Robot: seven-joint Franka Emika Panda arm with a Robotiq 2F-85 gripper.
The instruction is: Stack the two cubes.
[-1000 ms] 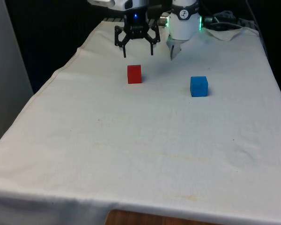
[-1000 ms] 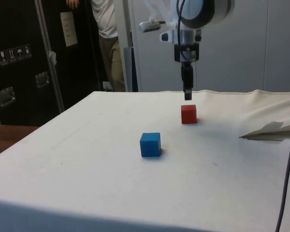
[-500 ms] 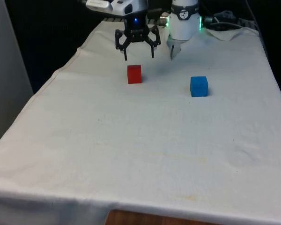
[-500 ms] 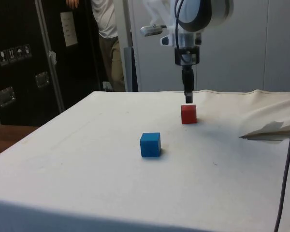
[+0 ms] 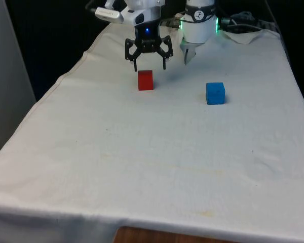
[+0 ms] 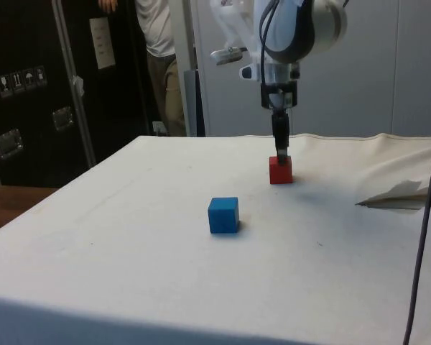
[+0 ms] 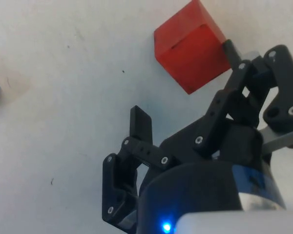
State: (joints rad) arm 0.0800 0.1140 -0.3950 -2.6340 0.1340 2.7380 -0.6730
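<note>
Jaws spread wide, holding nothing, just above the red cube [image 5: 145,80].

Seen from the front, the gripper [image 5: 149,65] hangs just off the cube's top at about 12 o'clock, one finger [image 7: 140,125] apart from the block on the cloth. The red cube sits on the white tablecloth [image 5: 142,152] toward the far end; the blue cube [image 5: 215,93] lies at its 3 o'clock, well apart. A person [image 6: 158,50] stands behind the table in the side view.

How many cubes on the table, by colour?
Red cube: 1
Blue cube: 1
Total: 2
</note>
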